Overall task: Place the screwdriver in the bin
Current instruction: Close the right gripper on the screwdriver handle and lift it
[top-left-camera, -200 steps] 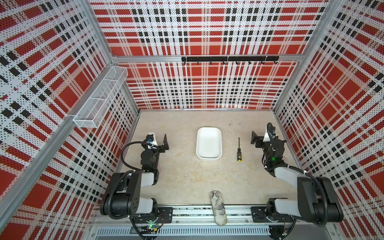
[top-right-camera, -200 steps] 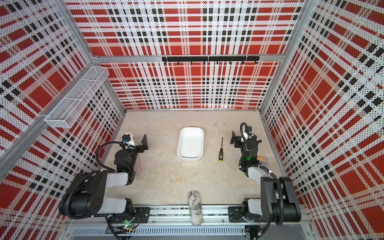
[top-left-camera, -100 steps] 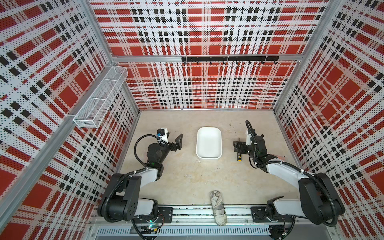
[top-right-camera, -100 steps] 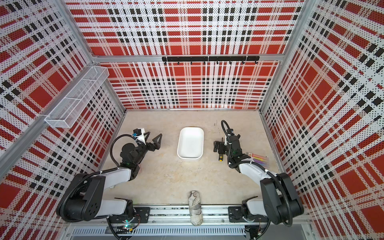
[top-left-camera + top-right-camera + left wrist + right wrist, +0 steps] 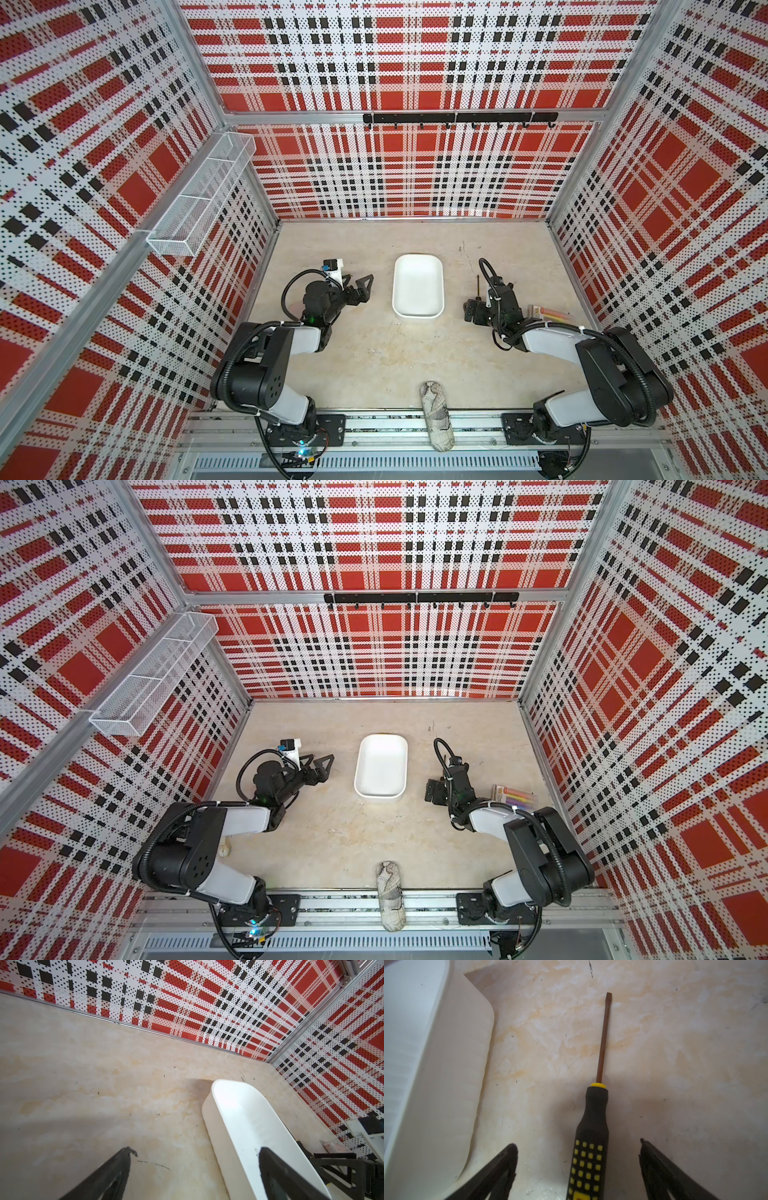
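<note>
Between the spread fingers of the right claw [image 5: 577,1145], the screwdriver [image 5: 598,1095] is lying flat on the table [image 5: 675,1053], its dotted black handle passing midway between the two tips and touching neither. That claw is standing wide open and gripping nothing; whether its tips are touching the table cannot be told. Ahead of the claw the thin shaft is running straight out to a flat blade, and a yellow collar is sitting where shaft meets handle. In a top view the claw is hiding the handle, so only the shaft is showing beyond it

Off this claw's left side the bin [image 5: 446,1084] is sitting on the table, near the screwdriver but apart from it, its long wall running roughly along the shaft's line

Beyond the bin from the right claw, the left claw [image 5: 196,1149] is hanging open as well, holding nothing, its fingers pointing toward the bin. In its wrist view one tip is showing in front of the bin's white inside, while both top views are showing bare table between claw and bin

Behind the right claw, off its right side, a pack of markers [image 5: 548,312] is lying on the table. Well behind both claws, a rolled bundle [image 5: 436,415] is lying at the table's front edge
</note>
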`<state>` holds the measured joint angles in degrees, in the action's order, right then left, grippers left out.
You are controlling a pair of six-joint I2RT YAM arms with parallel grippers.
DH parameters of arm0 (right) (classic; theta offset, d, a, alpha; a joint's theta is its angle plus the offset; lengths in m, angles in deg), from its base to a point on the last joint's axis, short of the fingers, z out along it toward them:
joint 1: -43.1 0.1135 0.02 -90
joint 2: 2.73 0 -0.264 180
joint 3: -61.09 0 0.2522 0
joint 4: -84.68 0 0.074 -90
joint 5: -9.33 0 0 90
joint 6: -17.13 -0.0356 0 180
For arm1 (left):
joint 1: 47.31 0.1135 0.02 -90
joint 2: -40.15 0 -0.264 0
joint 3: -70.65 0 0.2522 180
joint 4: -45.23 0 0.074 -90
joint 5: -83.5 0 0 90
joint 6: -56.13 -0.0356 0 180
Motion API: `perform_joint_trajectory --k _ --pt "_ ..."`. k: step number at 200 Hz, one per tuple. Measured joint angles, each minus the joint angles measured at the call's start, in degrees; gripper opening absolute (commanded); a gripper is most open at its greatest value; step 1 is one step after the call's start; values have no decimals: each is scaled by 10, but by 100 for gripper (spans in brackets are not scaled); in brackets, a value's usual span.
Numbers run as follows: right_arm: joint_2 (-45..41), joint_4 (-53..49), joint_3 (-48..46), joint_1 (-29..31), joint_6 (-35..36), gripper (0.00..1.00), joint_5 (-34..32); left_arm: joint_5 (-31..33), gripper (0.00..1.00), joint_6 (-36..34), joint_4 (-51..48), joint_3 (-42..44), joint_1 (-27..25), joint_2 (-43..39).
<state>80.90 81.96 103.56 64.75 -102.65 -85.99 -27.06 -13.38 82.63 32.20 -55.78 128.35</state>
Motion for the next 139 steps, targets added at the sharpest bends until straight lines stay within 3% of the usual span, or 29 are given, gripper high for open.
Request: perform_joint_trajectory --k 33,80,122,139 --pt "14 -6 12 13 -19 86 -32 1 98 22 -1 0 0 0" --pt "37 -10 29 16 -30 67 -60 -2 98 33 -3 0 1 1" --pt "55 -14 38 16 -34 60 -66 -7 98 38 -4 0 1 9" --pt "61 -16 42 16 -32 48 -68 -7 98 38 -4 0 1 12"
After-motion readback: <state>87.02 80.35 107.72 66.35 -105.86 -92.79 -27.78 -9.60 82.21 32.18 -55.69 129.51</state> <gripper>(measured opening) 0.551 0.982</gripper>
